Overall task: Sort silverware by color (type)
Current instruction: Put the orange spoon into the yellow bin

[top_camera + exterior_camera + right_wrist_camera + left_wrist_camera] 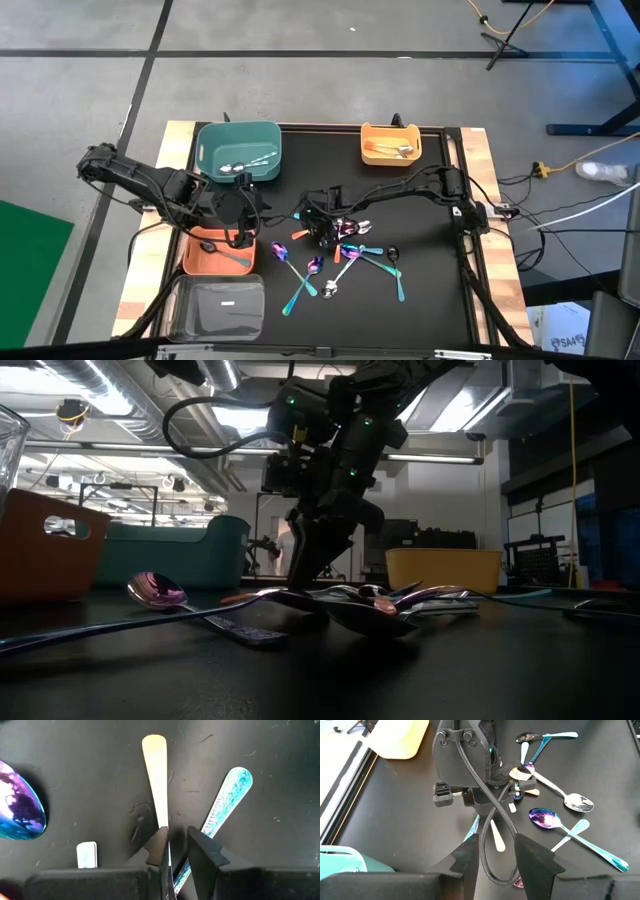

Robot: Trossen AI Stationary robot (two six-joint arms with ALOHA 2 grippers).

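Observation:
Several small spoons (345,258) in purple, teal, silver and black lie scattered on the black mat (420,200). My right gripper (322,228) points down into the left end of this pile, part open around an orange-copper spoon (155,775). A teal spoon handle (227,795) lies beside it on the mat. My left gripper (240,218) hangs open above the orange bin (200,255) at the front left, with nothing between its fingers (535,862). My right gripper has the copper spoon's handle where it narrows (164,822), between its two fingers, close against one of them. The fingers slant down from above and lie across the handle. The fingers hide the place of contact. The handle's free end (497,842) sticks out low over the mat.
A teal bin (238,150) with silver spoons stands at the far left, a yellow-orange bin (390,143) with spoons at the far right. The orange bin holds a dark spoon (232,256). A clear bin (218,305) stands at the near left. The end of a silver spoon's handle lies by the fingers.

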